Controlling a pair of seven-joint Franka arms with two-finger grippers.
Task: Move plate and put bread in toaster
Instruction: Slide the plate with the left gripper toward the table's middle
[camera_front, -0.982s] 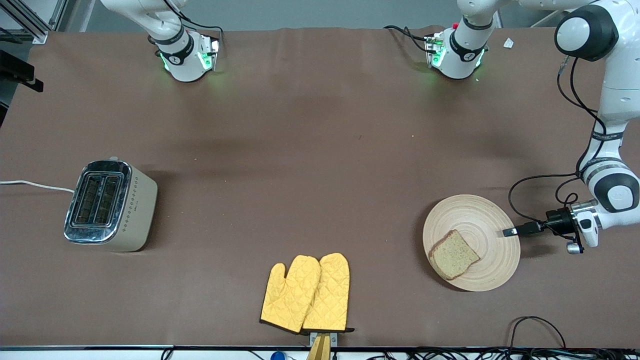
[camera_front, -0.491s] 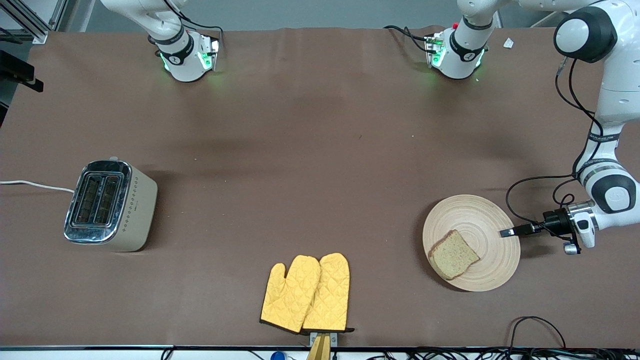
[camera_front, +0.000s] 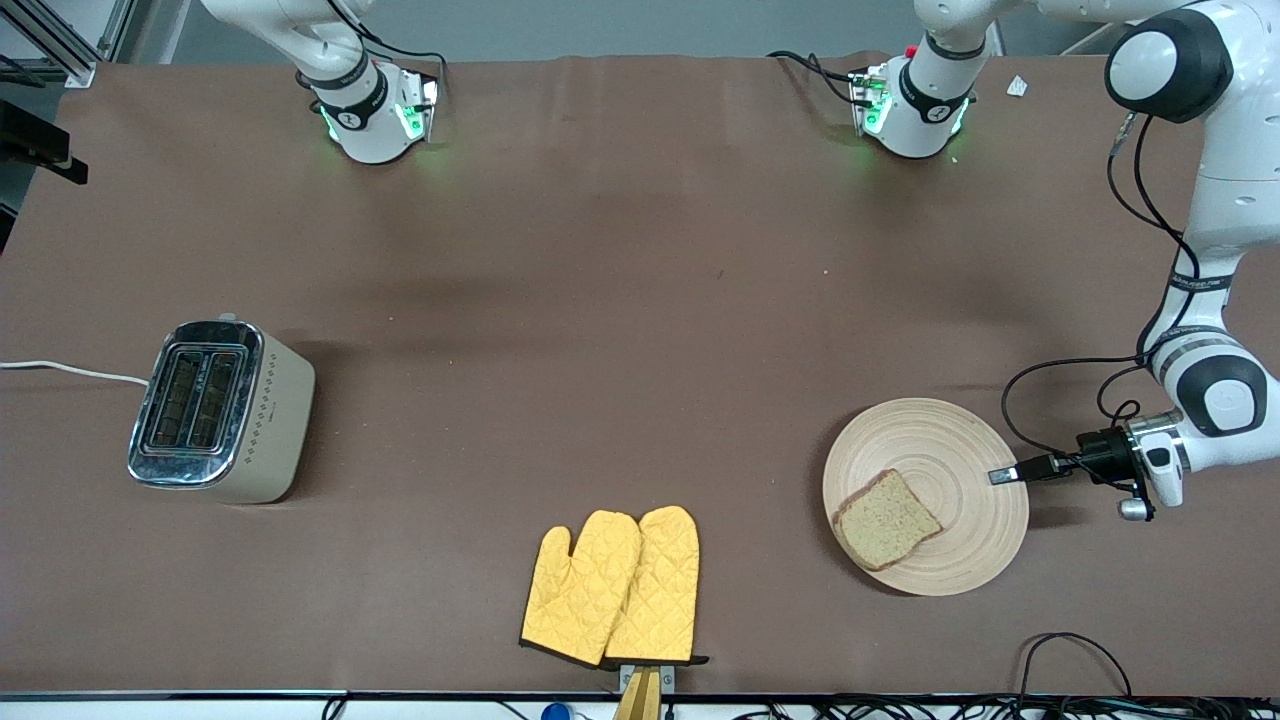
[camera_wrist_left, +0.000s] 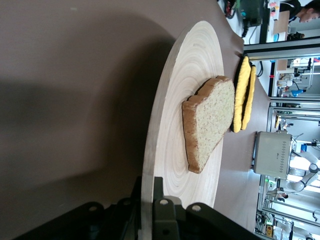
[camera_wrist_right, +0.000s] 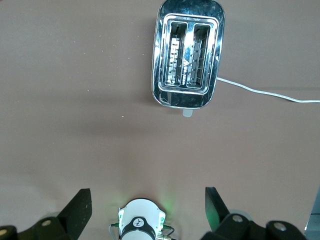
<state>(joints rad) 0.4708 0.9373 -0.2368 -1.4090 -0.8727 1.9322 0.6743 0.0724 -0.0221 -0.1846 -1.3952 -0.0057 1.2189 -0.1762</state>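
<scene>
The beige wooden plate (camera_front: 950, 440) is held just above the table, toward the left arm's end, with the brown bread slice (camera_front: 887, 518) on its part nearer the camera. My left gripper (camera_front: 1005, 473) is shut on the plate's rim; in the left wrist view (camera_wrist_left: 147, 187) the rim (camera_wrist_left: 165, 100) sits between the two fingers, with the bread (camera_wrist_left: 210, 120) on the plate. The cream toaster (camera_front: 215, 410) stands at the right arm's end, both slots empty. My right gripper (camera_wrist_right: 147, 205) is open and empty high over the table, with the toaster (camera_wrist_right: 189, 60) below it; its black fingers show at the left edge of the front view.
A pair of yellow oven mitts (camera_front: 615, 585) lies near the table's front edge, between toaster and plate. The toaster's white cord (camera_front: 70, 370) runs off the right arm's end. Both arm bases (camera_front: 915, 110) stand along the table edge farthest from the camera.
My left gripper has lifted the plate with the bread and carried it a little toward the right arm's end and slightly nearer the camera. The toaster and mitts have not moved.
</scene>
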